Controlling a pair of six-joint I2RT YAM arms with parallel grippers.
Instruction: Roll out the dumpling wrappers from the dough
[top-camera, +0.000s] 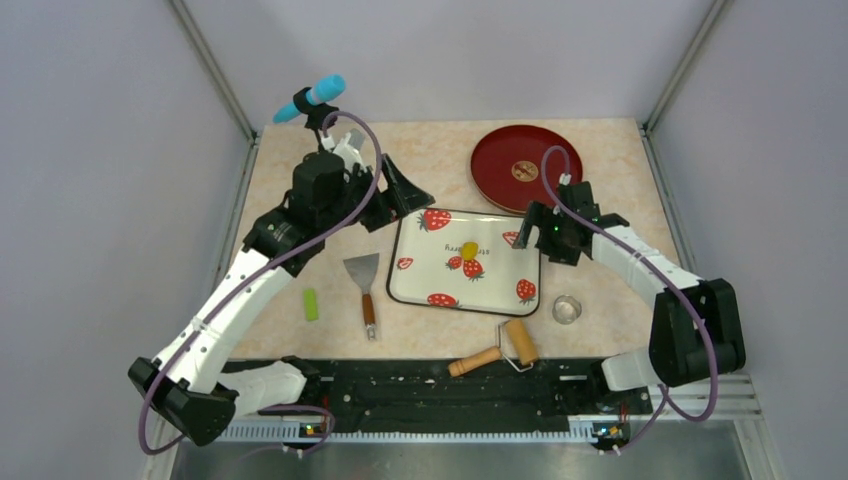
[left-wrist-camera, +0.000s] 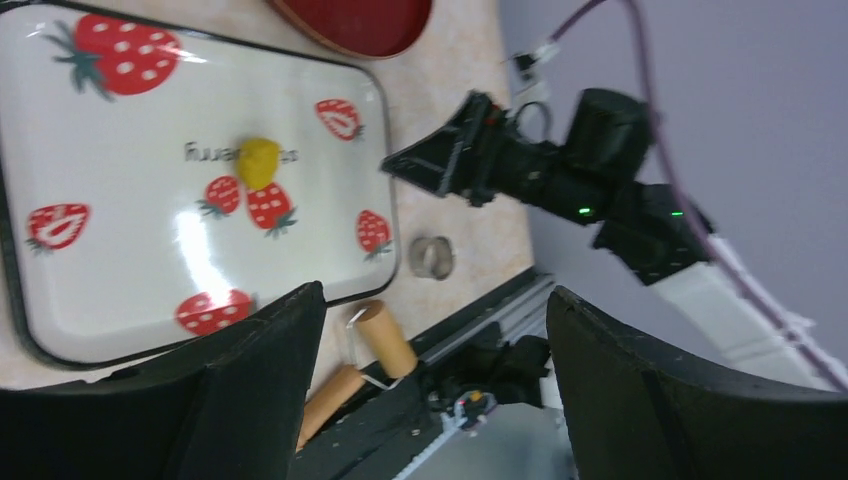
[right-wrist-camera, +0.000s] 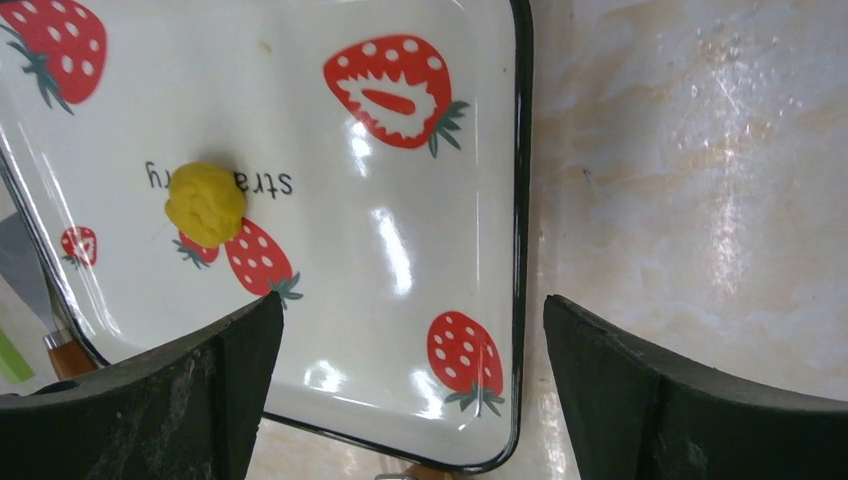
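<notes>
Dough lump (right-wrist-camera: 205, 203) resting on the strawberry tray (right-wrist-camera: 330, 180); left gripper (left-wrist-camera: 432, 295) and right gripper (right-wrist-camera: 412, 300) both empty, jaws spread wide.

In the top view, looks down on the whole desk (top-camera: 620, 160) from high up and behind, far away, with the left arm (top-camera: 240, 297) and right arm (top-camera: 640, 262) reaching up from the bottom edge. On the left wrist, sits some way above the desk, tilted, and looks out between the left fingers (left-wrist-camera: 250, 400) across the strawberry tray (left-wrist-camera: 100, 300) toward the right arm. On the right wrist, sits close and looks almost straight down between the right fingers (right-wrist-camera: 150, 410) at one tray corner and the bare desk beside it. In all three, shows the tray and the yellow dough (top-camera: 469, 248). In the top and left wrist views, also shows the wooden roller (top-camera: 520, 342) and the small metal ring (top-camera: 566, 309).
</notes>
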